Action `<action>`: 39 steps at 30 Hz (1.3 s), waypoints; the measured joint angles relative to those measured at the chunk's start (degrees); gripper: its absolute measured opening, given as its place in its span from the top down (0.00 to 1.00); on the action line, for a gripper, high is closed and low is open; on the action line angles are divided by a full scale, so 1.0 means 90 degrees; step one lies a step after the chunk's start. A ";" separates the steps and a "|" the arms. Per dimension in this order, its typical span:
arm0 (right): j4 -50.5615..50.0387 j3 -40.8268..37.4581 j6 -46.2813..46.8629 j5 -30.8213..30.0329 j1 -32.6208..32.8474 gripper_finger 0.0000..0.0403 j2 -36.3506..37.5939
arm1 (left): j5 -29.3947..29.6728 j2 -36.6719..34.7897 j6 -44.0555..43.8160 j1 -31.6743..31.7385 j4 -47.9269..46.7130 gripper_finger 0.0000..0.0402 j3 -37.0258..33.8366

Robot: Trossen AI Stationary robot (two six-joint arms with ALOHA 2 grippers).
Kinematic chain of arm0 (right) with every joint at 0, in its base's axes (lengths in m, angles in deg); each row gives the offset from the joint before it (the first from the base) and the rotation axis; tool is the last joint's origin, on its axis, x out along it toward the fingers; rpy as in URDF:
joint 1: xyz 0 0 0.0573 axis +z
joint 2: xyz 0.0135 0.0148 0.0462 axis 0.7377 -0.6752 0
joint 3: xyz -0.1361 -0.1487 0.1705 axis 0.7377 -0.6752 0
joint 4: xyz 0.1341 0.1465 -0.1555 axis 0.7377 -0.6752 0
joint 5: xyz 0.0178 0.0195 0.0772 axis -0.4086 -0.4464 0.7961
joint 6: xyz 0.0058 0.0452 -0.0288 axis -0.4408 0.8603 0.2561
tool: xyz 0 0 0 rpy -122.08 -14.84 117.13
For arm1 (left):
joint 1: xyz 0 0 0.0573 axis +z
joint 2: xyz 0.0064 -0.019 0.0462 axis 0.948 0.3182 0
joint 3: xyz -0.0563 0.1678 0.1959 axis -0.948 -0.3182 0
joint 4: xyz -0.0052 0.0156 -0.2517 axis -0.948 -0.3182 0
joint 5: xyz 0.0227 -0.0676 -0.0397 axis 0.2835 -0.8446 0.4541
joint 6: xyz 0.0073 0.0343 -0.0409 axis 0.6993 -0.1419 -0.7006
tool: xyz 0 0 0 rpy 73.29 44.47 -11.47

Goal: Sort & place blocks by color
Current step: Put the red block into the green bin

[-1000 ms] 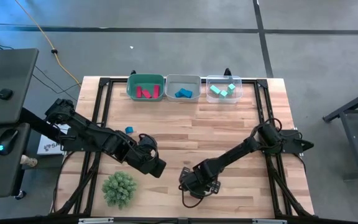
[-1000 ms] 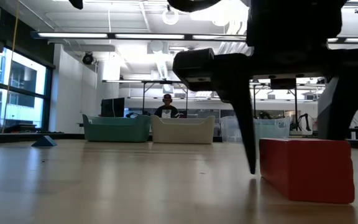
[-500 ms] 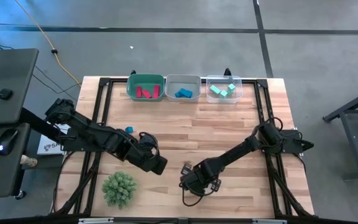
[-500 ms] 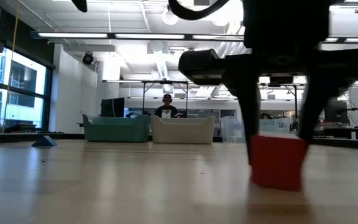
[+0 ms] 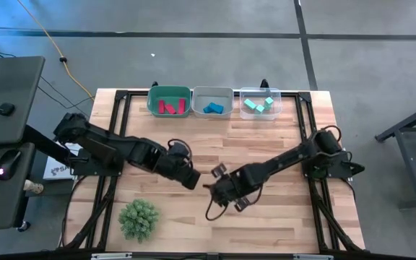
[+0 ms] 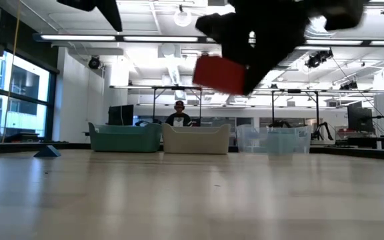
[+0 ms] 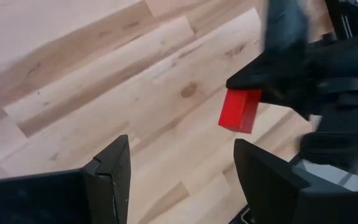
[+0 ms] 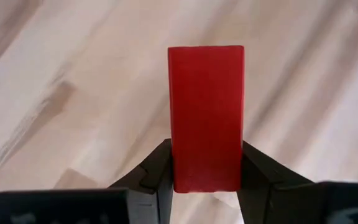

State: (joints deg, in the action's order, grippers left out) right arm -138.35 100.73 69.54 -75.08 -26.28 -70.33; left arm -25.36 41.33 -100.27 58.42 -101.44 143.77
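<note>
Lifted off the table since a second ago: red block (image 8: 206, 118), now airborne mid-table, pinched across its narrow faces by right gripper (image 5: 215, 189). Rigid, light, smooth-sided; likely secure in flat-face hold. Left gripper (image 7: 179, 180) half open, empty, just beside.

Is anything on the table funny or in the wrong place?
Only the green spiky ball near the table's front left: it is not a block. The right gripper holds a red block in the air, which is normal here.

I work in a lab: bare concrete floor (image 5: 193, 58), ceiling strip lights (image 6: 145, 39), other robot rigs (image 6: 299, 120) and workbenches (image 6: 179, 107) behind my table (image 5: 266, 152).
</note>
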 joint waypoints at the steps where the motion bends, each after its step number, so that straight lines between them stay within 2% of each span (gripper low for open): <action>1: 0.0007 0.0000 0.0129 -0.0121 -0.0036 0.73 0.0105 | -0.0040 0.0000 0.0055 0.0075 0.0007 0.49 0.0000; 8: 0.0028 0.0000 0.0810 -0.0847 -0.0296 0.73 0.0748 | -0.0094 0.0000 0.0613 0.0612 0.0137 0.49 0.0000; 14: 0.0028 0.0000 0.0872 -0.1319 -0.0556 0.73 0.1051 | -0.0096 0.0000 0.1030 0.1072 0.0430 0.49 0.0000; 19: -0.0111 0.0000 0.0835 -0.1341 -0.0884 0.73 0.1134 | -0.0117 0.0000 0.1546 0.1417 0.0982 0.49 0.0000; 24: -0.0204 0.0000 0.0511 -0.1612 -0.1171 0.73 0.1161 | -0.0504 0.0001 0.1800 0.1770 0.1317 0.49 0.0000; 30: -0.0169 0.0000 0.0023 -0.1638 -0.1509 0.73 0.1233 | -0.0623 0.0000 0.1917 0.2160 0.1325 0.49 0.0000; 39: -0.0016 0.0000 -0.0596 -0.1570 -0.2022 0.73 0.1548 | -0.1323 0.0002 0.2390 0.2763 0.1493 0.49 0.0000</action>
State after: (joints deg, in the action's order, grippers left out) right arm -138.50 100.73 64.18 -89.21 -44.47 -56.40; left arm -37.27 41.35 -78.76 83.28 -88.00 143.77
